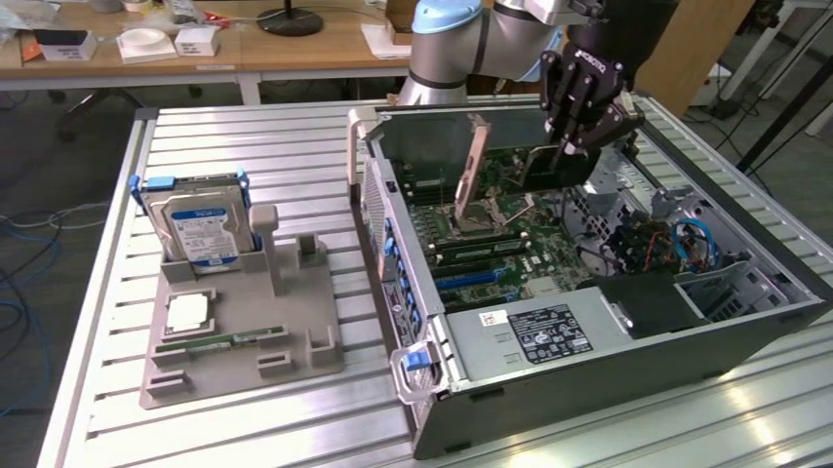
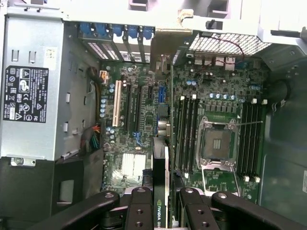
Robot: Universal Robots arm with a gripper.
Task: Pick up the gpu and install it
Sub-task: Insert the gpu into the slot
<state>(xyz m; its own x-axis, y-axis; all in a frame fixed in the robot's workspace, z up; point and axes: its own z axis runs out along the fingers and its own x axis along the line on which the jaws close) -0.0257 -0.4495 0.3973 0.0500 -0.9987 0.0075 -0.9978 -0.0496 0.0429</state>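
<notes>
My gripper (image 1: pixel 569 146) hangs over the open computer case (image 1: pixel 729 331) and is shut on the gpu (image 1: pixel 549 168), a thin dark card held upright by its top edge. The card hangs above the motherboard (image 1: pixel 501 249), inside the case's upper part. In the wrist view the gpu (image 2: pixel 161 163) runs edge-on away from my gripper (image 2: pixel 161 203), with black fingers (image 2: pixel 139 211) on both sides of it. Its far end reaches toward the case's rear wall, near the blue-tabbed slot covers (image 2: pixel 115 33). It lies between the expansion slots (image 2: pixel 129 110) and the memory slots (image 2: pixel 188 129).
The silver power supply (image 1: pixel 547 331) fills the case's near corner, with cables (image 1: pixel 664 244) at the exterior view's right. At the exterior view's left a grey holder (image 1: pixel 293 331) carries an upright hard drive (image 1: pixel 195 229), a processor chip (image 1: pixel 189 310) and a green memory stick (image 1: pixel 241 338).
</notes>
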